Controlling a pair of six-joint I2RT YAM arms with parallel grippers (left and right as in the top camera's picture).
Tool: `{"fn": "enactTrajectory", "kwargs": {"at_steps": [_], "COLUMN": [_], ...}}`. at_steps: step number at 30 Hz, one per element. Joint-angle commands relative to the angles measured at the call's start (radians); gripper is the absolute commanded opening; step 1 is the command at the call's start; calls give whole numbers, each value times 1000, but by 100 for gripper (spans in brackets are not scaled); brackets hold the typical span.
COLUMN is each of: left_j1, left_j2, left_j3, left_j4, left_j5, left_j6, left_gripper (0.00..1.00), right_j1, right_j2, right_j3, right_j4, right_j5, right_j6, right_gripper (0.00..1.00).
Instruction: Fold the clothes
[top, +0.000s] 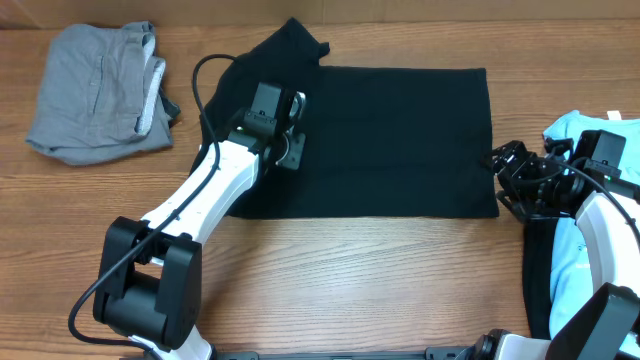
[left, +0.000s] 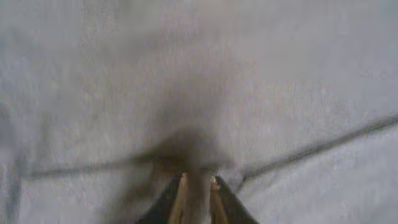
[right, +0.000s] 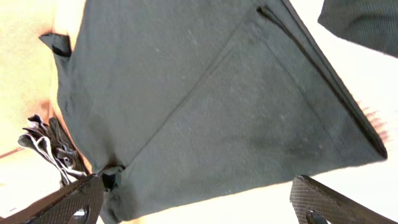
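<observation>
A black T-shirt (top: 400, 130) lies spread flat across the middle of the table, with a sleeve sticking out at its top left. My left gripper (top: 290, 150) is above the shirt's left part. In the left wrist view its fingers (left: 199, 183) are close together with nothing between them. My right gripper (top: 503, 175) is at the shirt's right edge. In the right wrist view its fingers (right: 199, 199) are wide apart and empty, just short of the shirt's hem (right: 205, 93).
A crumpled grey garment (top: 95, 90) lies at the back left. A light blue garment (top: 575, 130) and another black one (top: 540, 270) lie under my right arm at the right edge. Bare wooden table (top: 350, 270) runs along the front.
</observation>
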Motion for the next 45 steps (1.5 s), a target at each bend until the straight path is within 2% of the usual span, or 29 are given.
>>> {"fn": "enactTrajectory", "kwargs": {"at_steps": [1,2,5,8,10,11,13,19,23,30,33,34,35,37,39,42,45], "left_j1": [-9,-9,-9,-9,-9,-11,-16,-18,-18,-20,-21,-21,-21,-20,-20,-19,-12], "left_j2": [16,16,16,17,22,32,47,97,97,97,97,99,105,111,115,113,113], "left_j3": [20,20,19,19,18,17,17,17,27,110,111,111,109,109,109,114,142], "left_j4": [-92,-119,-159,-144,-121,-104,-89,-71,-69,-51,-7,2,19,21,1,-72,-202], "left_j5": [13,-2,-48,-48,-43,-42,-40,-41,-41,-70,-94,-94,-93,-93,-94,-129,-200], "left_j6": [26,33,39,58,58,57,56,34,34,49,69,74,76,76,79,90,82], "left_gripper": [48,60,73,76,65,55,45,35,15,5,4,7,21,32,66,76,78], "right_j1": [5,5,5,5,5,5,5,5,5,5,5,5,5,5,5,5,5], "right_j2": [-11,-11,-11,-11,-11,-11,-11,-11,-11,-11,-11,-11,-11,-11,-11,-11,-11], "right_j3": [21,21,21,21,21,21,21,21,21,21,21,21,21,21,21,21,21], "right_j4": [-11,-12,-6,4,4,3,2,0,0,0,0,0,0,0,0,-3,-4], "right_j5": [13,18,25,24,25,25,25,25,25,30,36,36,36,36,36,36,36], "right_j6": [-11,-11,-11,-10,-10,-11,-11,-10,-10,-10,-10,-10,-10,-10,-10,-11,-10], "right_gripper": [100,100,100,100,100,100,100,100,100,100,100,100,100,100,100,100,100]}}
